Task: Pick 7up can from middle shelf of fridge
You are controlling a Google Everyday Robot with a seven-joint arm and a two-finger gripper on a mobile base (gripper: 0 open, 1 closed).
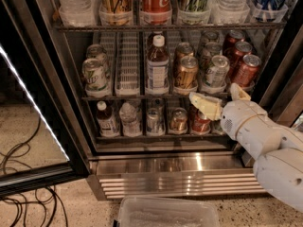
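The 7up can, silvery-white with green markings, stands at the left front of the middle shelf of the open fridge. A second similar can stands right behind it. My gripper has cream fingers and is open and empty. It hovers in front of the right end of the middle shelf's front edge, below a silver can and a gold-brown can. It is far to the right of the 7up can.
A labelled bottle stands mid-shelf, with red cans at the right. Tall cans and bottles fill the top tier, small bottles and cans the lower one. The glass door is open at left. Cables and a clear bin lie on the floor.
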